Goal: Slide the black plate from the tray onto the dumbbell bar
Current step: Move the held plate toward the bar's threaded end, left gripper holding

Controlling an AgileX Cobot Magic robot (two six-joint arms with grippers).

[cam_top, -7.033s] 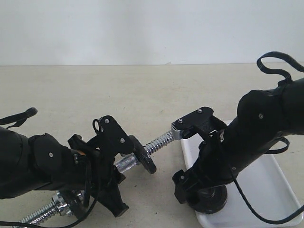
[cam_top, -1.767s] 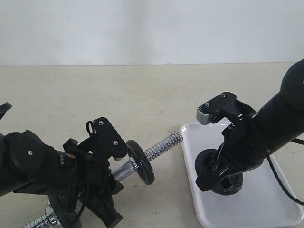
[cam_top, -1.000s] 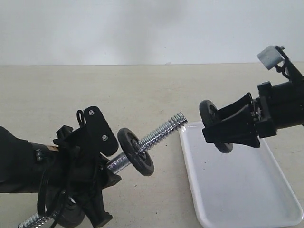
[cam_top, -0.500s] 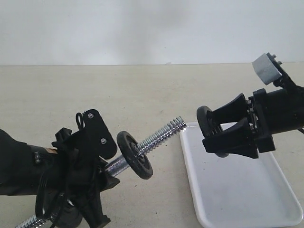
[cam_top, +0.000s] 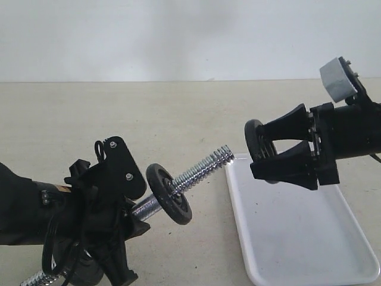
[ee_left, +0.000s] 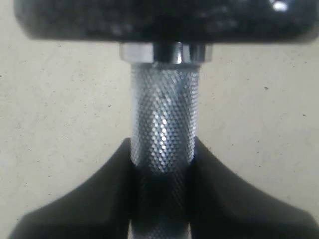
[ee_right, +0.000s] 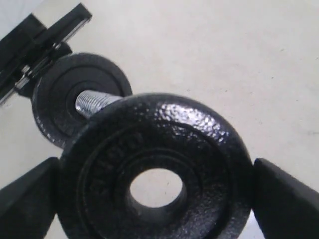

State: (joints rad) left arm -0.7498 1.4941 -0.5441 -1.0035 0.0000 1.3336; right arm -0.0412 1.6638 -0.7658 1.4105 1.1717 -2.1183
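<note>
My right gripper [cam_top: 262, 155] is shut on a black plate [cam_top: 256, 143], held on edge above the far-left corner of the white tray [cam_top: 297, 232]. In the right wrist view the held black plate [ee_right: 199, 149] fills the frame, its hole off to one side of the bar's threaded end [ee_right: 92, 103]. My left gripper [ee_left: 162, 164] is shut on the dumbbell bar [ee_left: 162, 124] at its knurled grip. The dumbbell bar [cam_top: 199, 170] tilts up toward the right, with another plate [cam_top: 168, 193] on it. A third plate [cam_top: 83, 271] sits low at the bar's far end.
The beige tabletop [cam_top: 178, 113] stretches back to a pale wall. Nothing lies in the tray. The left arm's black body [cam_top: 36, 208] fills the lower left of the exterior view.
My right gripper has lifted the black plate off the tray, turned it on edge and carried it up toward the bar's threaded end. The left arm has raised the bar slightly.
</note>
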